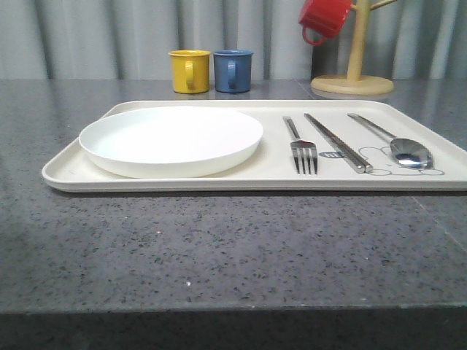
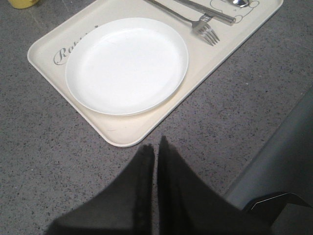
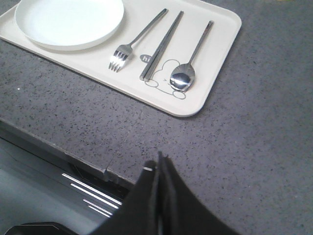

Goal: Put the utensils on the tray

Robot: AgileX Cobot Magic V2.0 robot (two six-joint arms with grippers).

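Front view: sitting low near the table edge, facing forward across the tray (image 1: 438,179) toward the curtain. Left wrist view: looking steeply down over the tray's plate (image 2: 127,63) end. Right wrist view: looking down over its spoon (image 3: 183,78) end. All three are sharing the tray.

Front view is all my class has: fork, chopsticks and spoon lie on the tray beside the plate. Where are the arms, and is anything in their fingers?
Observer: The left gripper hangs over bare table short of the tray, fingers pressed together, holding nothing.
Operator: And the right one?
Observer: The right gripper is also shut and empty, over the table's front edge, apart from the spoon.
Operator: What is printed on the tray?
Observer: A script word starting "Ro" runs beside the plate, partly covered by it; a line-drawn animal lies under the spoon bowl and the chopsticks tips.
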